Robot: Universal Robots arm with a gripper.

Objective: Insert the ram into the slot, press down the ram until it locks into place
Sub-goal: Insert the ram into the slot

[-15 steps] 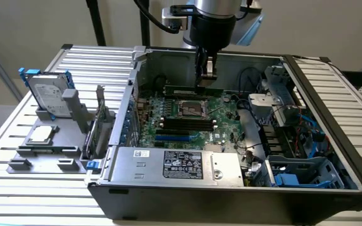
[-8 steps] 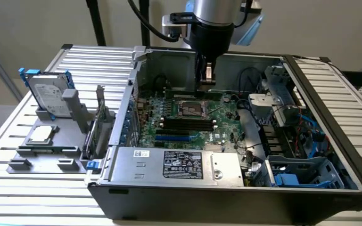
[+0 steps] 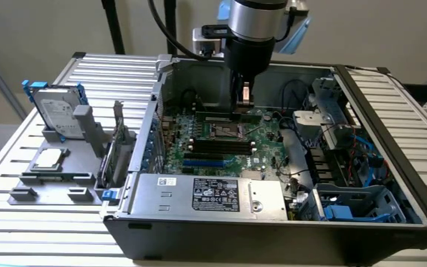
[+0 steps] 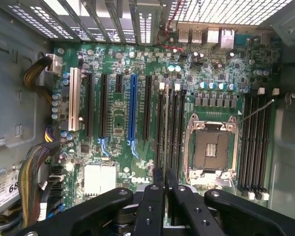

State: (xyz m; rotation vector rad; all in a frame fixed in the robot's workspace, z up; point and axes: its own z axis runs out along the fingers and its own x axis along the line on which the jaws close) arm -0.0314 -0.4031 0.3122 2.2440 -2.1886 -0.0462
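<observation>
In the wrist view my gripper (image 4: pixel 165 173) has its two black fingers (image 4: pixel 156 196) closed on the ram (image 4: pixel 166 128). I see the ram edge-on as a thin line running along the row of black memory sockets (image 4: pixel 174 128), between the blue slot (image 4: pixel 133 113) and the silver CPU socket (image 4: pixel 210 147). The exterior view has the gripper (image 3: pixel 244 104) reaching down into the open case, with the ram (image 3: pixel 228 117) as a green strip under it, beyond the CPU socket (image 3: pixel 228 131). Black sockets (image 3: pixel 221 146) lie in front. I cannot tell whether the ram touches a slot.
A second row of black sockets (image 4: pixel 255 142) lies on the far side of the CPU socket. The power supply (image 3: pixel 209 193), cable bundles (image 4: pixel 32 172) and drive cage (image 3: pixel 358 203) crowd the case walls. A hard drive (image 3: pixel 56 114) and a CPU (image 3: pixel 50 158) sit on a grey fixture outside.
</observation>
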